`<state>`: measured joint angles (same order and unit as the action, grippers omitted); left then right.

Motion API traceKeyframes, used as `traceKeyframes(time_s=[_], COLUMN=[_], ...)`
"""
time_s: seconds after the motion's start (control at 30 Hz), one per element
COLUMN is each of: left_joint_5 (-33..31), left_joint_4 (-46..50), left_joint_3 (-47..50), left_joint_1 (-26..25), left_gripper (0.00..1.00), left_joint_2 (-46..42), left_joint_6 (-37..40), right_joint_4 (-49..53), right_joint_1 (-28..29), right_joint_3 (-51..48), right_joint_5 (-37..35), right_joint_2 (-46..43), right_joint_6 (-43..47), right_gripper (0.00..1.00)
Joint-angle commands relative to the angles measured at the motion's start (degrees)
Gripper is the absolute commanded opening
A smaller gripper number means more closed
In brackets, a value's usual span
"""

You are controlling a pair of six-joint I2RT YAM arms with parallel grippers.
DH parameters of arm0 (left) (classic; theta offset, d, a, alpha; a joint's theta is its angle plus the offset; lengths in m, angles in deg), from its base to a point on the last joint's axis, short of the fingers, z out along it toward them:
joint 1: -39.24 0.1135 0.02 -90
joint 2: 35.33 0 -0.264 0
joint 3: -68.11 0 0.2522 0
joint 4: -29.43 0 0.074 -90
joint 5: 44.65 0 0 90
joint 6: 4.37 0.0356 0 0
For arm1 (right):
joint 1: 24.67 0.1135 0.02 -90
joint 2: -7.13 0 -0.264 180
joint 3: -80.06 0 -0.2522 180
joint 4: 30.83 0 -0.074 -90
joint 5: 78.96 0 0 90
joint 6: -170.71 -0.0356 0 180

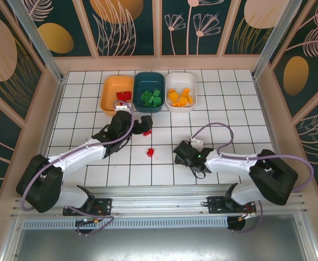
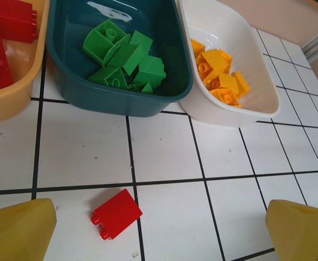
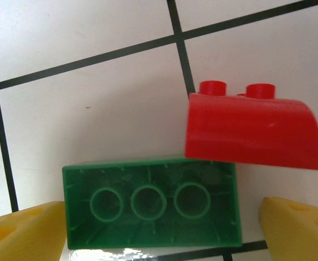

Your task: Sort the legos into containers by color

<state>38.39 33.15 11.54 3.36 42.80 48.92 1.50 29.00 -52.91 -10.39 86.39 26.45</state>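
**Sorting, late stage (judged): two loose bricks framed for pick-up.**

- **Setting.** The tiled table carries three tubs in a row.
- **Landmark.** The teal tub holds green legos.
- **Other tubs.** The orange tub on its left holds red ones. The white tub on its right holds orange-yellow ones.
- **Left gripper**. It hangs just on the near side of the teal tub, fingers spread wide and holding nothing. A flat red brick lies on the tile between them, nearer the left finger. The next move calls for a descent, a squeeze, then a carry to the tub left of the teal one.
- **Right gripper**. It sits well nearer than the teal tub and to its right, fingers wide either side of a green brick. There is a gap at the right finger, so the brick is not gripped. Closing must avoid dragging the curved red brick beside it; whether they touch is unclear.
- **Views.** The top view gives the tub order. The right wrist view adds the green brick's hollow underside.
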Motion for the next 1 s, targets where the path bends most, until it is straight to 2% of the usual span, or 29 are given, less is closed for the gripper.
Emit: traceKeyframes(time_s=[0.0, 0.17, 0.3, 0.5, 0.63, 0.77, 0.97], left_joint_5=[-1.37, -1.73, -2.29, -4.78, -8.8, -9.61, -6.82], left_joint_4=[0.35, 0.59, 0.95, 1.7, 3.46, 4.0, 5.17], left_joint_3=[0.0, 0.1, 0.32, 0.65, 1.36, 4.08, 9.55], left_joint_1=[0.28, 0.23, 0.23, 0.54, 1.55, 5.15, 11.83], left_gripper=[0.99, 0.99, 0.98, 0.98, 0.99, 0.99, 0.99], left_joint_2=[-1.48, -1.54, -1.71, -2.28, -3.14, -4.45, -6.26], left_joint_6=[0.23, 0.15, 0.3, 0.17, -2.07, -5.55, -10.89], right_joint_4=[-1.0, -2.36, -1.6, 2.57, 2.36, -2.78, -13.56], right_joint_1=[-0.1, -0.14, 0.87, 5.63, 6.56, 2.96, -6.95], right_joint_3=[1.35, 2.37, 3.91, 8.13, 12.87, 18.97, 31.31], right_joint_5=[-1.66, -2.71, -3.64, -4.76, -3.96, -3.46, 5.73], right_joint_2=[1.66, 3.24, 3.87, -1.2, -2.34, 0.74, 13.28], right_joint_6=[1.58, 3.39, 4.17, 3.96, 8.04, 17.09, 31.12], right_gripper=[0.9, 0.8, 0.62, 0.58, 0.58, 0.58, 0.58])
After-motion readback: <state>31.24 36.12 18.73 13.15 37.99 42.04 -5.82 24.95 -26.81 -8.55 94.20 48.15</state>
